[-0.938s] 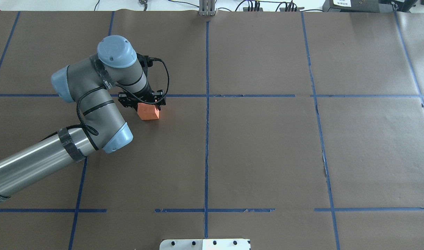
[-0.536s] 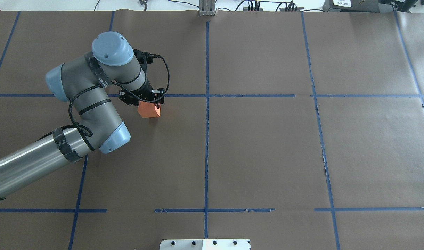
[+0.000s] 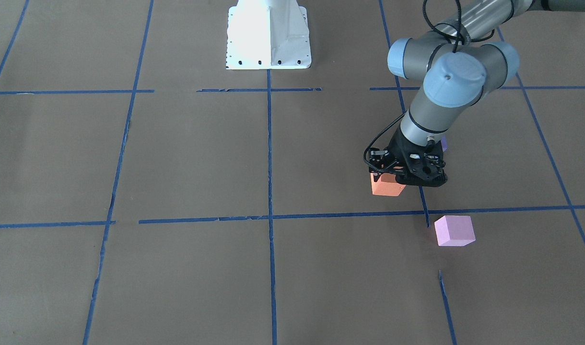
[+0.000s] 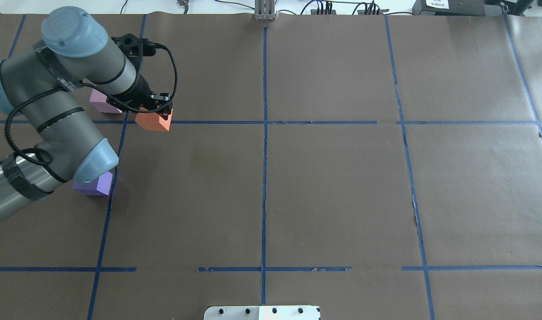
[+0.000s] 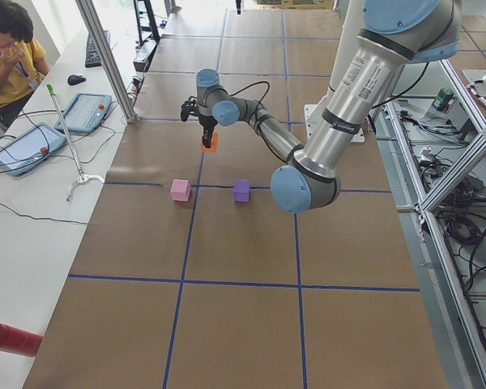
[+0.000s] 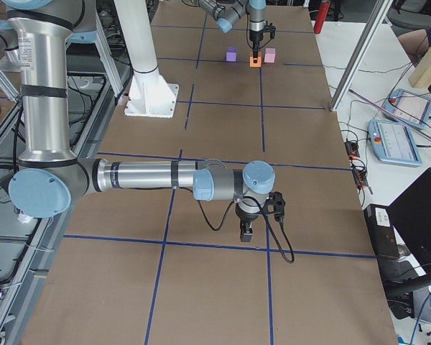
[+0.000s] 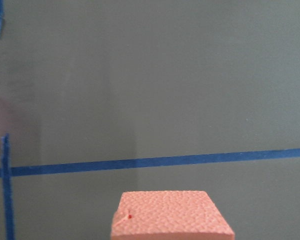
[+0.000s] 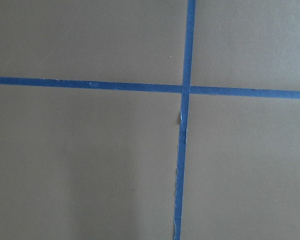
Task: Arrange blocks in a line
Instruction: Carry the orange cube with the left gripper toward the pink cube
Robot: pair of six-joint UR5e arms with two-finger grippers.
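Orange foam cube (image 4: 154, 121) hung seemingly just clear of the brown-papered desk (image 4: 333, 191), pinched near its top by the jaws of the left arm (image 4: 71, 115); light pink foam cube (image 4: 103, 103) sat just beside it, dark purple foam cube (image 4: 95, 185) farther off, near the elbow (image 4: 95, 162); released off their axis, or twisted in that shallow grip, it could spoil the line; whether the jaws of the right arm (image 6: 151, 175) were wide or narrow could not be told.

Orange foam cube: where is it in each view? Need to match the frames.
Front-facing: orange foam cube right of centre.
Overhead: the cube upper left.
Exterior left: the cube upper middle, off the table.
Exterior right: the cube top centre, small.
Left wrist: the cube bottom centre.
Right wrist: not in it.
Landmark: light pink foam cube nearby.
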